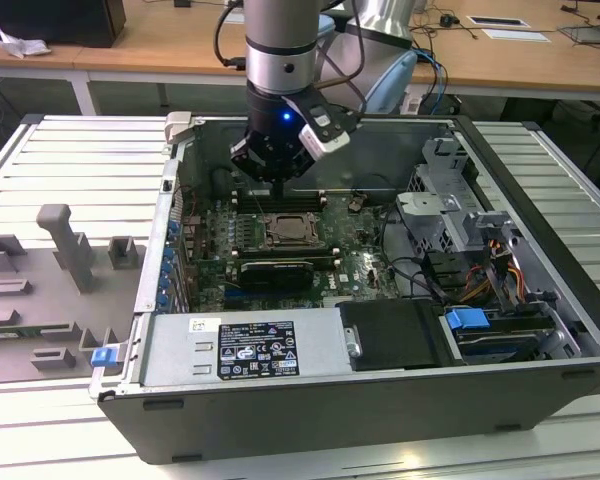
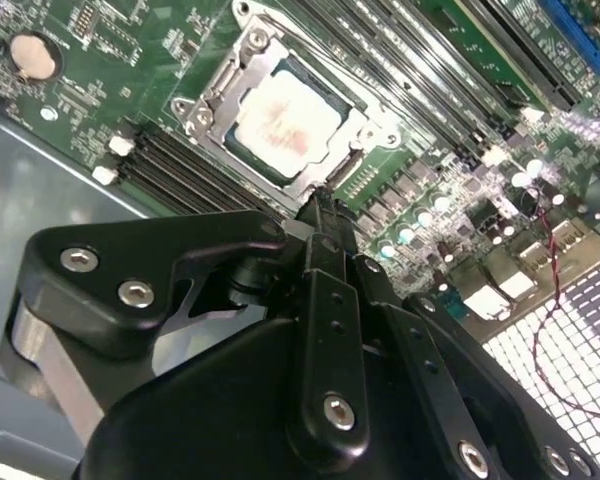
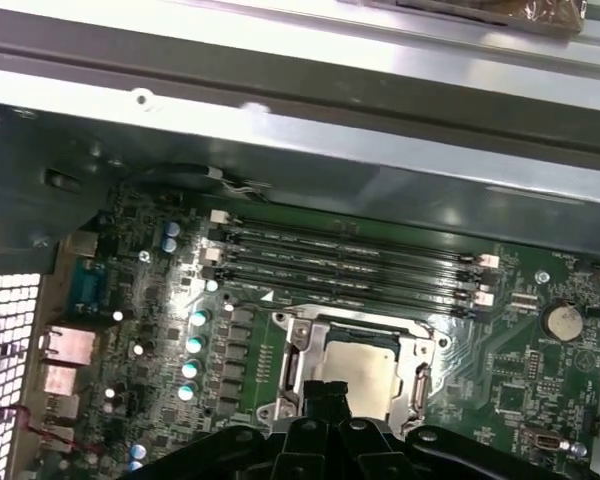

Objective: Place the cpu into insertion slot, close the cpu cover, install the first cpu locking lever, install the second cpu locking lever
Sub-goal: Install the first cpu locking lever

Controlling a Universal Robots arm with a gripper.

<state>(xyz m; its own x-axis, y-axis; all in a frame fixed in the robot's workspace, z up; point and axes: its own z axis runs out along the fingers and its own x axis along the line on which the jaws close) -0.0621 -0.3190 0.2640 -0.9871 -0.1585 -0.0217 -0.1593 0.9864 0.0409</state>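
Note:
The cpu (image 1: 289, 229) lies flat in the insertion slot (image 1: 269, 240), amid the green motherboard inside the open computer case. In both wrist views its pale silver top (image 2: 285, 115) (image 3: 365, 368) shows through the square window of the cpu cover (image 2: 365, 128) (image 3: 352, 324). The cover lies down on the slot's metal rim (image 2: 202, 112) (image 3: 288, 378). My gripper (image 1: 278, 186) hangs a little above the board at the socket's far edge. Its black fingers are shut together on nothing (image 2: 325, 210) (image 3: 325, 392), their tip close to the socket's edge.
Long black memory slots (image 3: 350, 265) run beside the socket. The power supply box (image 1: 245, 350) fills the case's near side. A metal drive cage (image 1: 450, 200) and cables stand at the exterior view's right. Grey fixture blocks (image 1: 65, 250) sit outside the case at its left.

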